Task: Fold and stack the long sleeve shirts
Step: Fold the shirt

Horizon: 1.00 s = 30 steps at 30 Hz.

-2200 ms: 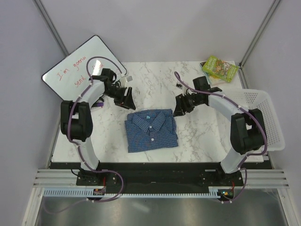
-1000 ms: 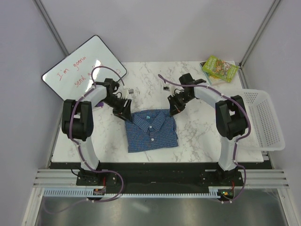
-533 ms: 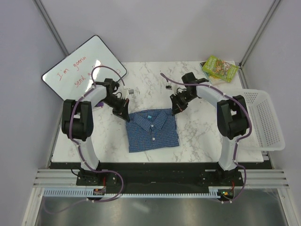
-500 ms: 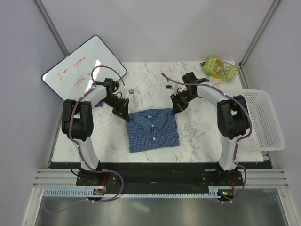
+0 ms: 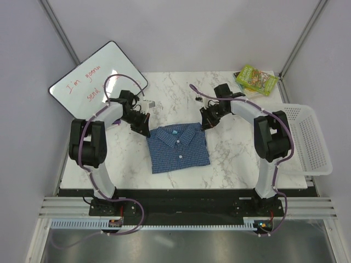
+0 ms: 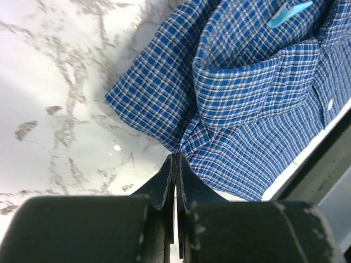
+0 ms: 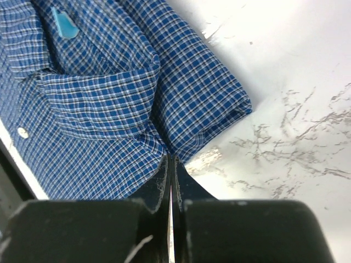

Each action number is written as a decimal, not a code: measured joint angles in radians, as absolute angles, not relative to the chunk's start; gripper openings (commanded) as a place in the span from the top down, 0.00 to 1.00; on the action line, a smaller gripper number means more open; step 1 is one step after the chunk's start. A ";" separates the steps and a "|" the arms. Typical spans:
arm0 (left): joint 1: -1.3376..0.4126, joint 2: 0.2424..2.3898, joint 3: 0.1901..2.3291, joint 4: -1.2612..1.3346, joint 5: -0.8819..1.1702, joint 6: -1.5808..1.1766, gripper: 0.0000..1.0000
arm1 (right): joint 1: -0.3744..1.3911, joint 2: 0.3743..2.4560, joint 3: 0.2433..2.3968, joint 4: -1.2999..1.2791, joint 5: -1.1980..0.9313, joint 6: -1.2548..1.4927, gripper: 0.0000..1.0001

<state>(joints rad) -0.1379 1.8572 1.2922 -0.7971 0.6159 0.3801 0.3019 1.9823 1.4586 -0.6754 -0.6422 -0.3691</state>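
Note:
One long sleeve shirt (image 5: 180, 149), blue checked, lies folded into a small rectangle mid-table, collar toward the far side. My left gripper (image 5: 145, 130) is at its far left corner, and in the left wrist view the shut tips (image 6: 175, 156) pinch the puckered edge of the shirt (image 6: 247, 93). At the far right corner my right gripper (image 5: 205, 125) is also shut. Its tips (image 7: 170, 156) nip the shirt (image 7: 109, 98) where collar and shoulder fold meet.
A whiteboard (image 5: 96, 76) with red writing leans at the table's far left. A green box (image 5: 256, 80) sits at the far right corner. A white mesh basket (image 5: 310, 139) hangs off the right edge.
The left gripper has shut on the shirt's corner. Both grippers and the shirt have shifted slightly toward the far side of the table.

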 measured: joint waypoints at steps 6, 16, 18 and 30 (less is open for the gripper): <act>-0.137 1.914 1.299 -0.717 0.570 0.350 0.89 | 0.298 2.019 1.435 -0.594 -0.619 -0.319 1.00; -0.128 1.792 1.311 -0.675 0.519 0.324 0.01 | 0.281 1.996 1.401 -0.546 -0.595 -0.178 0.34; -0.151 1.693 1.317 -0.669 0.488 0.348 0.01 | 0.270 1.945 1.391 -0.546 -0.610 -0.147 0.25; -0.627 1.683 1.391 -0.705 0.368 0.604 0.01 | 0.131 1.657 1.348 -0.550 -0.642 -0.093 0.02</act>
<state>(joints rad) -0.6273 1.6833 1.3911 -0.7052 0.3676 0.6037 0.1307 1.6566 1.3483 -0.5495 -0.6422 -0.0933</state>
